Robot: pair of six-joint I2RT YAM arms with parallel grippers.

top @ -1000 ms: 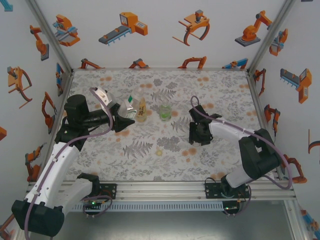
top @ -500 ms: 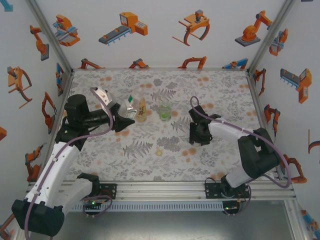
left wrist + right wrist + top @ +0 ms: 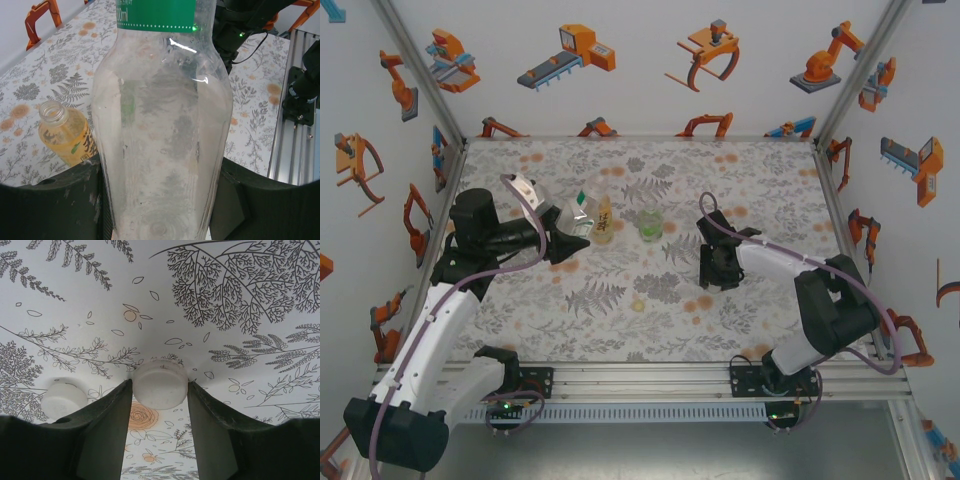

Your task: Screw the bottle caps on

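Note:
My left gripper (image 3: 572,238) (image 3: 160,210) is shut on the slim colourless bottle (image 3: 580,215) (image 3: 160,125) with the green label, gripping its lower body and holding it off the table. Just beyond it stand the open amber bottle (image 3: 604,220) (image 3: 65,134) and the squat green-tinted bottle (image 3: 650,225). My right gripper (image 3: 712,278) (image 3: 159,384) points down at the table, and both fingertips are held open on either side of a whitish bottle cap (image 3: 160,385) lying flat. A second whitish cap (image 3: 64,400) lies just left of it. A pale yellow cap (image 3: 638,304) rests on the cloth near the middle.
The floral tablecloth (image 3: 620,330) covers the whole table. White walls with orange robot pictures close off the left, back and right. An aluminium rail (image 3: 640,378) carrying the arm bases runs along the near edge.
My right gripper's jaws have narrowed slightly around the whitish cap. Both arms, the bottles and the other caps have stayed where they were.

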